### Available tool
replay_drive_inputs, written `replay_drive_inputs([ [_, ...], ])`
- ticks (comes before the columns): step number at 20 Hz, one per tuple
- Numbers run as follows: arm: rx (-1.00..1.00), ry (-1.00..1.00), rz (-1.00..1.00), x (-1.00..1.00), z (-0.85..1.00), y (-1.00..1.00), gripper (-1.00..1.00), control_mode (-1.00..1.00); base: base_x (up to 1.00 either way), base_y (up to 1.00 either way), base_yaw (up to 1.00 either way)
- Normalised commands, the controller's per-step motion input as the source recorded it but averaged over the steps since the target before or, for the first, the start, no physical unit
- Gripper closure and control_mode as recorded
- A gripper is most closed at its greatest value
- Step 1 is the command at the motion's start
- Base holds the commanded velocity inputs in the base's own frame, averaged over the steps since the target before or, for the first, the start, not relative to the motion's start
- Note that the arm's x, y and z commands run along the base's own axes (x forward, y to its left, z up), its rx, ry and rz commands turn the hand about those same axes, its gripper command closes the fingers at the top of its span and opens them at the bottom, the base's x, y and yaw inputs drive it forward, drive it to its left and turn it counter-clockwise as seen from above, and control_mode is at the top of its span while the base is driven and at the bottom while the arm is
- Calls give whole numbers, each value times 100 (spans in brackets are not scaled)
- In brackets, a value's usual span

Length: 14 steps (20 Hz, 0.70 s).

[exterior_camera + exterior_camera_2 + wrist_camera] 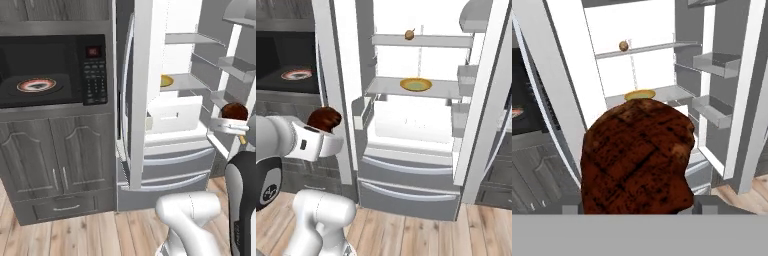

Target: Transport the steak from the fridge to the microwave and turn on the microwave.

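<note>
Steak (pixel 637 157) is sitting clamped in the jaws of the gripper (pixel 323 131), hovering outside the open fridge (pixel 416 130) whose shelf is carrying a yellow dish (pixel 416 84), with the open microwave (pixel 52 67) lying leftward.

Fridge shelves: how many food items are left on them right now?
1: a small brown item on the upper shelf; the yellow dish on the shelf below is empty. The drawers may hide more.

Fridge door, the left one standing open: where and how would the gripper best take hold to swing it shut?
Judging by shape, on the long curved silver handle of the fridge door: close across it at mid-height, coming from its outer side. The gripper holds the steak now.
</note>
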Motion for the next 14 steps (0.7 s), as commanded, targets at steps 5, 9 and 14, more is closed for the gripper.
replay_drive_inputs([
  [5,0,0,0,0,0,0,100,100,0,64,0],
  [9,0,0,0,0,0,0,100,100,-1,56,0],
  [14,0,0,0,0,0,0,100,100,0,53,0],
])
